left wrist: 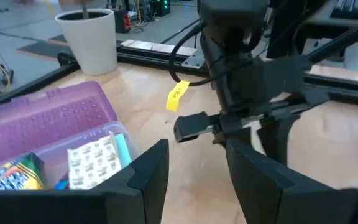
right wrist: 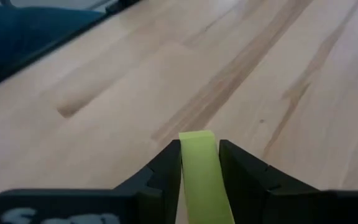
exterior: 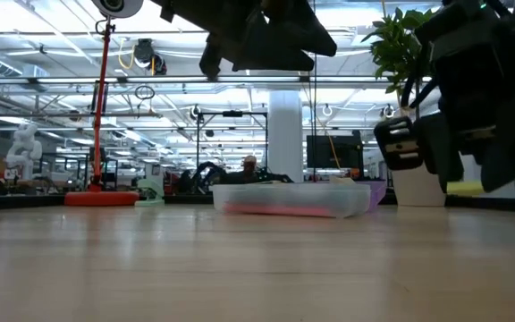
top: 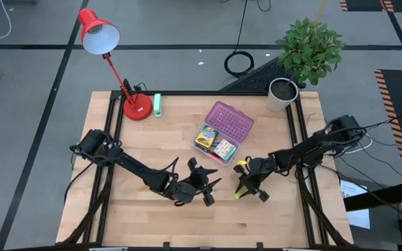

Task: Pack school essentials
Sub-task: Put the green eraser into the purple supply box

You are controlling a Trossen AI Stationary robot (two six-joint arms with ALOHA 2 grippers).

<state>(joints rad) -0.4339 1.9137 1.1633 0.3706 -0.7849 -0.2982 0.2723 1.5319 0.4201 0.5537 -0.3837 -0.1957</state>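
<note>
A clear case (top: pixel 209 152) lies open mid-table, its purple lid (top: pixel 230 120) folded back. It holds a green-yellow crayon box (top: pixel 205 137), a small patterned pack (top: pixel 223 148) and something pink (exterior: pixel 280 209). My right gripper (top: pixel 245 187) hovers near the case's front right corner, shut on a small yellow-green eraser (right wrist: pixel 199 163). My left gripper (top: pixel 204 187) hangs open and empty just in front of the case, facing the right gripper (left wrist: pixel 194 127). My right gripper pinches the eraser's two flat sides (right wrist: pixel 197 180) between its two fingers. The eraser lies along the fingers, and its free end (right wrist: pixel 197 137) sticks out just past the tips. The fingers slant down toward the table's near left. The eraser (exterior: pixel 468 188) hangs clear of the wood.
A red desk lamp (top: pixel 137 106) and a mint-green block (top: pixel 158 104) stand at the far left. A potted plant (top: pixel 283 94) sits at the far right corner. Black rails (top: pixel 116 118) run along the table's sides. Bare wood (top: pixel 285 216) lies in front of both grippers.
</note>
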